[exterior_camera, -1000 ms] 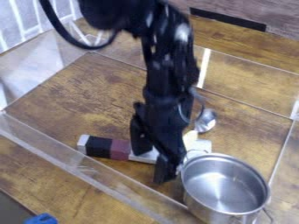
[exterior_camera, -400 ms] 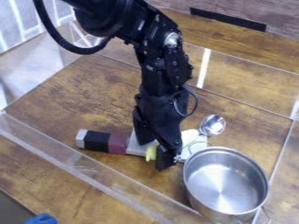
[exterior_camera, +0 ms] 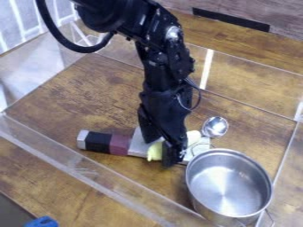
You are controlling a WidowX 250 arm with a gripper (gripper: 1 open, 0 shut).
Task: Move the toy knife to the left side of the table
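The toy knife (exterior_camera: 106,142) lies near the front of the table (exterior_camera: 83,89), about midway from left to right. Its blocky black-and-maroon handle points left, and the grey blade runs right under my hand, mostly hidden. My gripper (exterior_camera: 160,147) points straight down over the blade end, low to the tabletop. It is open, with one dark finger on either side of the blade. I cannot tell whether the fingers touch the knife.
A metal spoon (exterior_camera: 214,127) with a yellow-green handle lies right beside the gripper, its handle partly under it. A steel pot (exterior_camera: 228,188) stands at the front right. Low clear plastic walls (exterior_camera: 71,161) border the table. Bare wood stretches to the left.
My gripper has shifted slightly toward the back of the table and stands more squarely over the blade. The knife, spoon and pot have not moved.
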